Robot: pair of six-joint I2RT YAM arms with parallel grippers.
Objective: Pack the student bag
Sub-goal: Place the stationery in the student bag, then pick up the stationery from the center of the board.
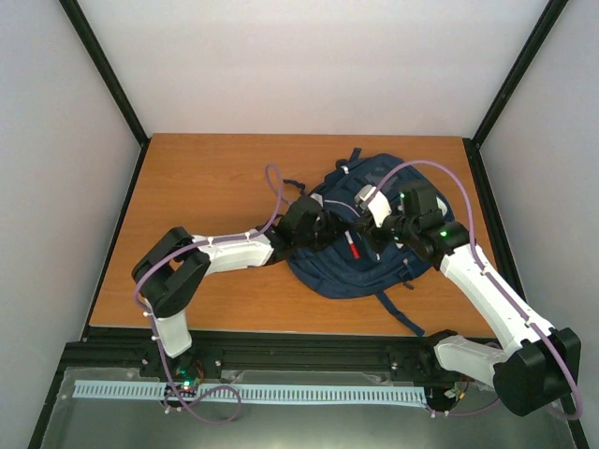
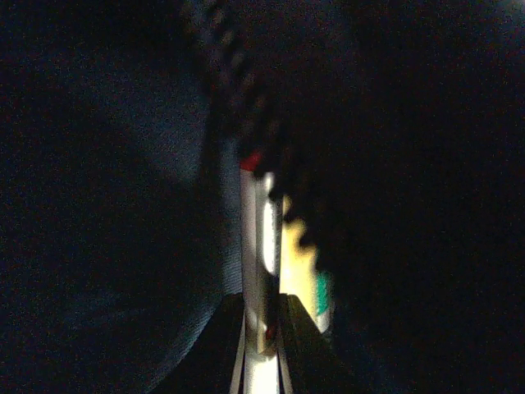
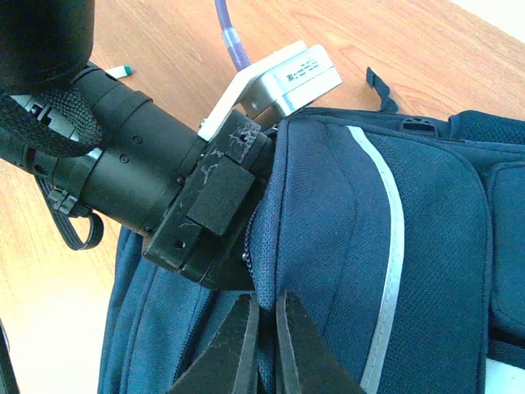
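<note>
**Packing a soft bag (image 1: 374,271)**

My left gripper (image 2: 261,305) clamps a white pen (image 2: 254,238), its red tip ahead in the bag's dark mouth. My right gripper (image 3: 264,300) pinches bag fabric at its tips. The bag looks limp and light; I judge seams grip best. Beneath both: smooth wood table (image 1: 206,178), white walls (image 1: 281,56).

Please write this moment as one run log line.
left gripper: shut on marker, at student bag opening | right gripper: shut on student bag edge
</note>
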